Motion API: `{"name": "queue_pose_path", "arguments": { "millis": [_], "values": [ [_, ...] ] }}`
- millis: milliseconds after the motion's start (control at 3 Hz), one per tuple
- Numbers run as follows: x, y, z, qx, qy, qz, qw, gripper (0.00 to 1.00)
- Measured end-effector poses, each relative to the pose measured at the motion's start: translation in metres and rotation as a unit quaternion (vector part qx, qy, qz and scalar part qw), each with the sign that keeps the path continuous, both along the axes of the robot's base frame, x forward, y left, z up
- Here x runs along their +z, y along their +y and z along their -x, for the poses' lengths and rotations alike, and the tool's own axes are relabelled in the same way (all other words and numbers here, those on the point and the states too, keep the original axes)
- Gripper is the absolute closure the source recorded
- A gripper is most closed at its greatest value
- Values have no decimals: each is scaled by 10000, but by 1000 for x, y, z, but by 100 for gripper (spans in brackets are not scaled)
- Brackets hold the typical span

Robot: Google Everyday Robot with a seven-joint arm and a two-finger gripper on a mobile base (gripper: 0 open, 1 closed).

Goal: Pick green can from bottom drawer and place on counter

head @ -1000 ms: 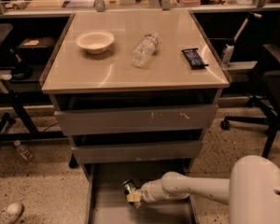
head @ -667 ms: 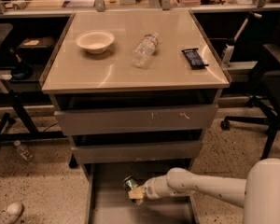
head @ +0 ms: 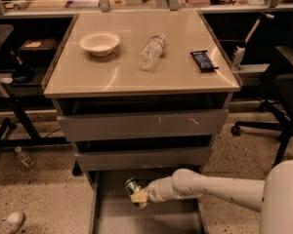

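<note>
The bottom drawer (head: 151,221) stands pulled out at the foot of the cabinet, its grey floor showing. Inside it near the back, the green can (head: 132,185) is tilted, silver top facing up-left. My gripper (head: 138,195) reaches in from the right on a white arm and is shut on the green can, with a pale fingertip (head: 138,198) showing below it. The can looks held just above the drawer floor. The counter (head: 117,69) is the glossy beige cabinet top above.
On the counter lie a white bowl (head: 99,42), a clear water bottle (head: 151,51) on its side and a dark packet (head: 203,60). Two shallower drawers (head: 141,125) overhang the bottom one. An office chair (head: 283,87) stands right; a bottle (head: 24,157) lies on the floor left.
The can has risen with the gripper. The arm's elbow has shifted right.
</note>
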State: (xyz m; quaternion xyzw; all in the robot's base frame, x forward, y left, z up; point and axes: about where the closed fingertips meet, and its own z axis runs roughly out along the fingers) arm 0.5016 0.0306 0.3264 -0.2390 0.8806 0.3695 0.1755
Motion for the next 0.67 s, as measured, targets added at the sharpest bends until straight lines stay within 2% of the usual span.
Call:
{"name": "queue_pose_path", "arguments": {
  "millis": [333, 667],
  "values": [
    [51, 12, -5, 76, -256, 6, 9996, 100],
    [112, 22, -19, 189, -668, 41, 9976, 100]
  ]
}}
